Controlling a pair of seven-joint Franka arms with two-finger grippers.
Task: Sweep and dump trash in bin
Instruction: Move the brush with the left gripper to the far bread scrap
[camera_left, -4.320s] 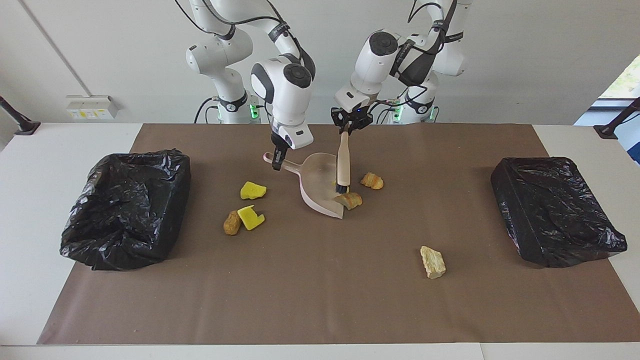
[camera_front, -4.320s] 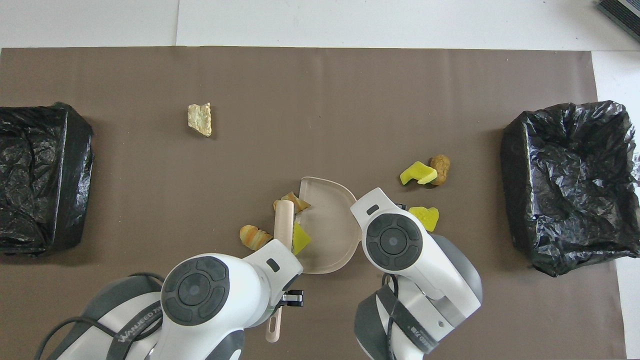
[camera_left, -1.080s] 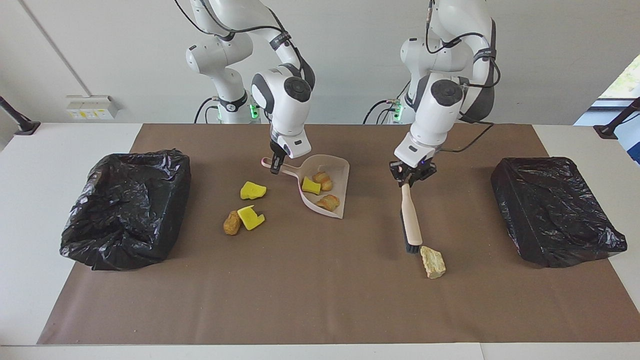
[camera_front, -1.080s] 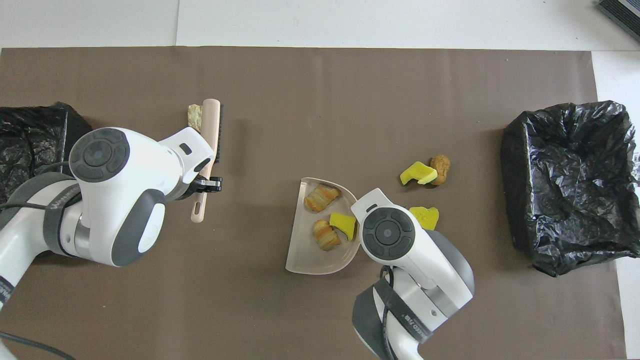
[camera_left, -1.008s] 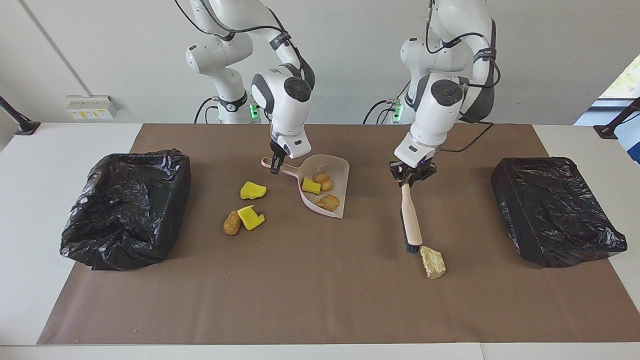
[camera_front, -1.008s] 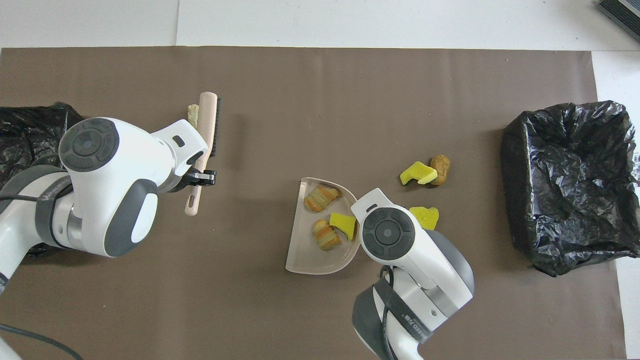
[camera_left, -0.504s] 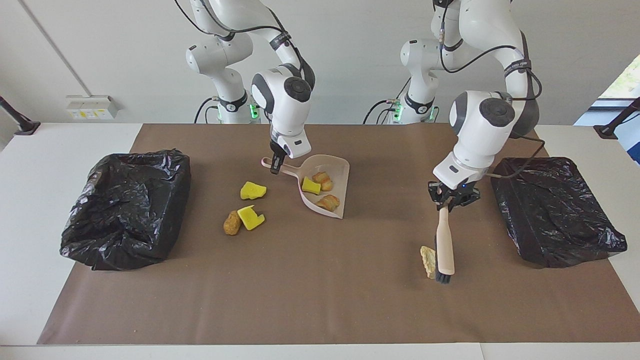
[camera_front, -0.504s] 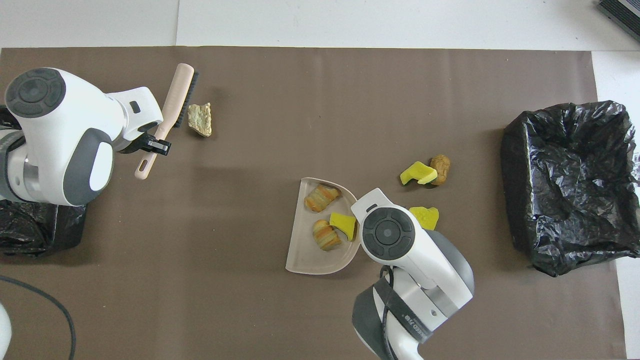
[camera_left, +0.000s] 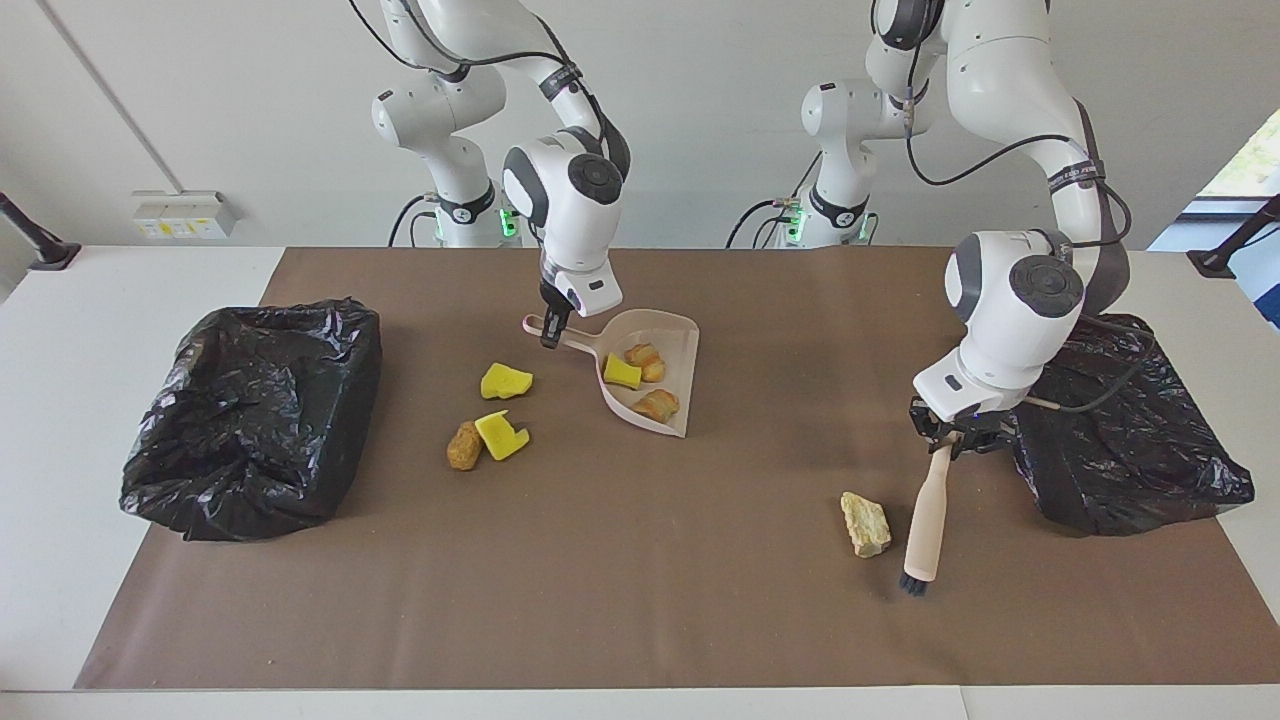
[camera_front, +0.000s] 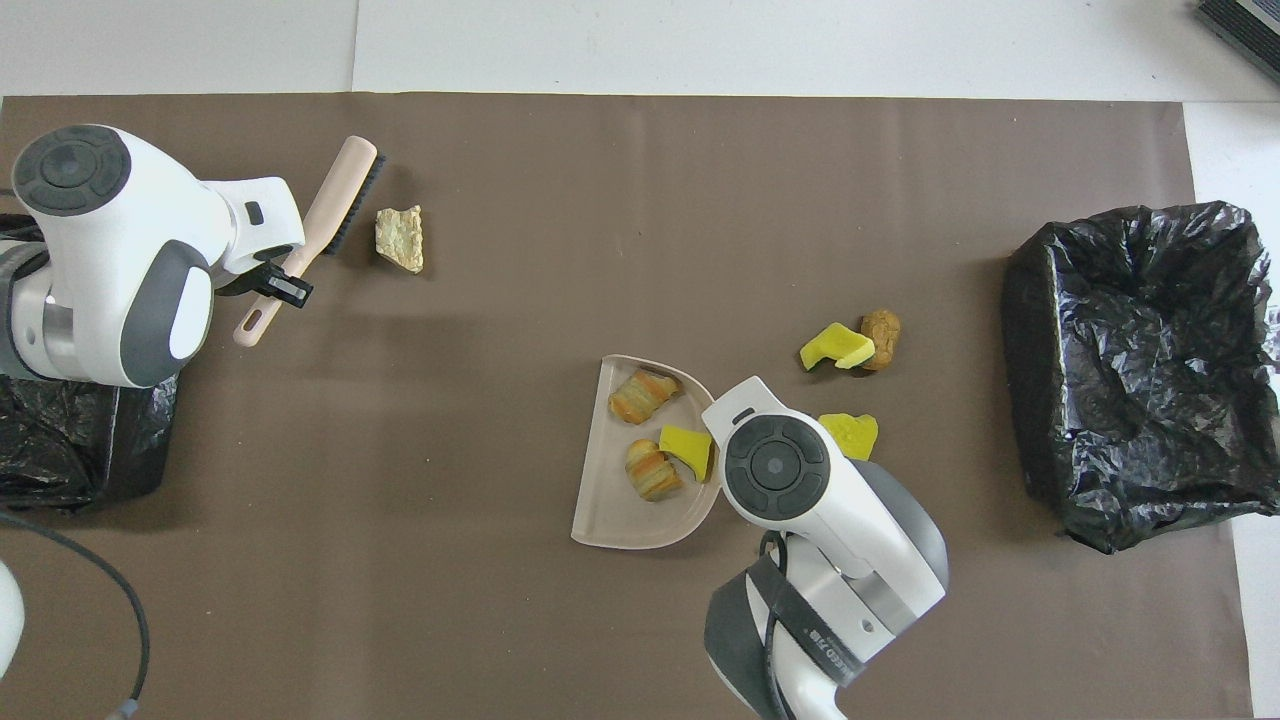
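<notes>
Bristles of your brush (camera_left: 927, 520) sit just beside the pale trash lump (camera_left: 865, 523) — left gripper (camera_left: 958, 436) clamps its handle. Your right gripper (camera_left: 551, 328) grips the dustpan (camera_left: 684, 365) handle — three pieces inside, three near it toward the right arm's bin (camera_left: 250, 420).

right gripper (camera_left: 549, 331): covered by its own arm in the overhead view
dustpan (camera_front: 617, 505) handle: under the right arm in the overhead view
left-end bin (camera_front: 70, 450): cut by the overhead edge, partly under the left arm
yellow chunk (camera_front: 850, 433): one edge tucked under the right arm
seventh trash piece: in plain view
</notes>
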